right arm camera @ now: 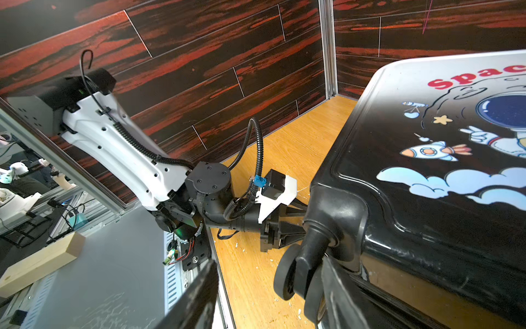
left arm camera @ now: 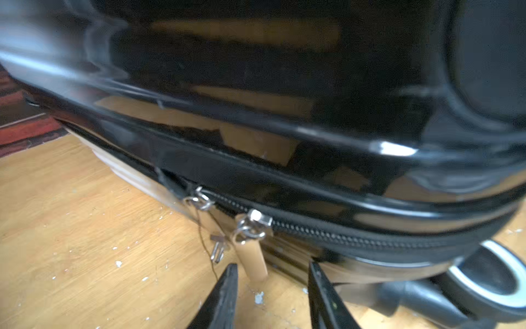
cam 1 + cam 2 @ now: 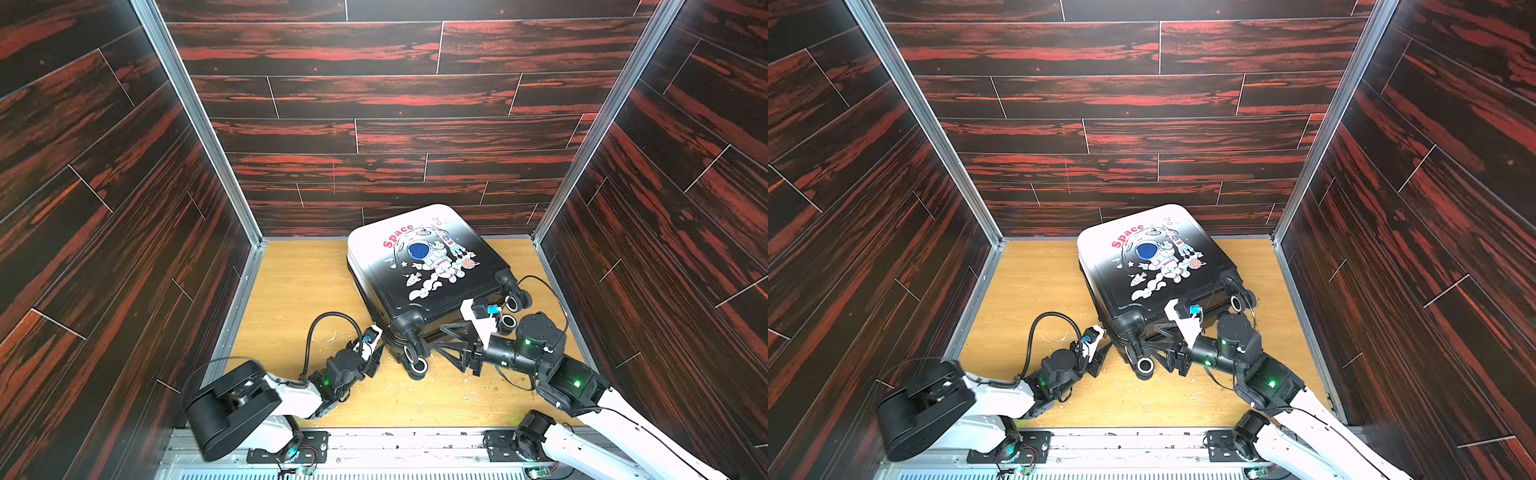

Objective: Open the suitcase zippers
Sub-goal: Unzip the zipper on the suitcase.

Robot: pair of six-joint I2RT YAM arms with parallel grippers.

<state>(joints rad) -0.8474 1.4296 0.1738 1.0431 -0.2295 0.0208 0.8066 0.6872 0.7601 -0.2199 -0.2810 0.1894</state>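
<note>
The left jaws stand partly open and hold nothing. In the left wrist view their fingertips (image 2: 227, 287) flank a gap, and the tan pull tab (image 2: 252, 257) hangs just ahead of that gap, not yet between the pads. The right jaws are spread wide at the wheel end of the case. One wheel (image 1: 287, 273) sits between the fingers, but a clear gap on one side shows that it is not clamped.

The suitcase (image 3: 415, 299) lies flat on the counter (image 3: 299, 291), printed shell up. Its wheels face the robot and its far end is near the back wall.

The zippers (image 2: 370, 239) run along the rim between the shell halves. Two metal sliders (image 2: 257, 218) sit close together, and the track from them toward the wheel is shut.

Handling notes:
- The shell is stiff and glossy, so flat pads probably slip on it. Do not grip the shell.
- The case looks light and lies on its glossy shell, so it is likely to slide when the zipper is pulled. Brace it at the wheel end.
- The tab is thin and limp. Take hold close to its slider and pull along the track, not away from it.
- The small metal pull (image 2: 217, 250) dangles loose and is a poorer hold.
</note>
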